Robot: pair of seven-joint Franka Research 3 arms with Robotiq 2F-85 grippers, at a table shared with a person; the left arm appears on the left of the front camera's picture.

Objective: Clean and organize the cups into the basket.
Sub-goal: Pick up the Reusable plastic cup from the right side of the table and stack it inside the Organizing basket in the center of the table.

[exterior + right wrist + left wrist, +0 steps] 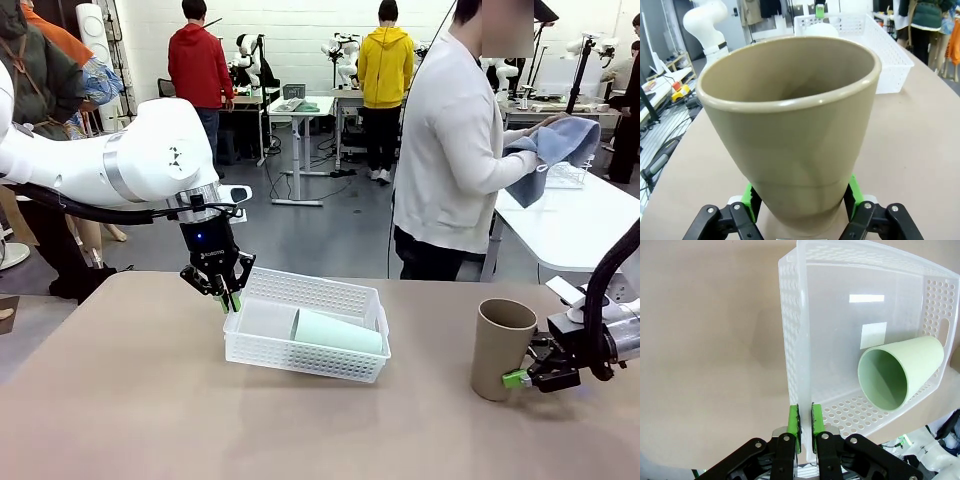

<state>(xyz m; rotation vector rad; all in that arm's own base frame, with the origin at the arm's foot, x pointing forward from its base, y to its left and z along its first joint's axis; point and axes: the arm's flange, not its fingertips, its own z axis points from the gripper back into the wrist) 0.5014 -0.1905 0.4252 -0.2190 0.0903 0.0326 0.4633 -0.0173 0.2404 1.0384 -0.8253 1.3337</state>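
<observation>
Though bare at its 6 o'clock edge, spans the whole lower half of the front view: table (120,420), tan. Beyond its far edge at about 1 o'clock, stands turned away: person (450,150), white top, blue cloth (555,150) in the hands. Enters from 9 o'clock and bends down at the wrist: left arm (130,160), white.

At the table's centre, sits askew to the near edge: basket (330,368), white, lattice walls, cut-out handle at one end; lifted at its 9 o'clock end or lying flat, cannot tell. At the table's 3 o'clock, well apart from the basket, stands upright with mouth up: brown cup (500,340). Inside the basket, toward its 3 o'clock end, lies on its side with mouth toward 9 o'clock: mint cup (338,332); in the left wrist view, shows at 3 o'clock, open mouth to the camera, just beside the lattice wall.

At the basket's 9 o'clock end, clamps the top rim of that wall from above: left gripper (230,297); in its wrist view, squeezes the thin plastic between both green pads (794,422), jaws nearly together. From 3 o'clock, grasps the brown cup low down near the base: right gripper (516,379); in its wrist view, presses its green pads (854,186) on opposite sides of the narrow end, closed on it.
</observation>
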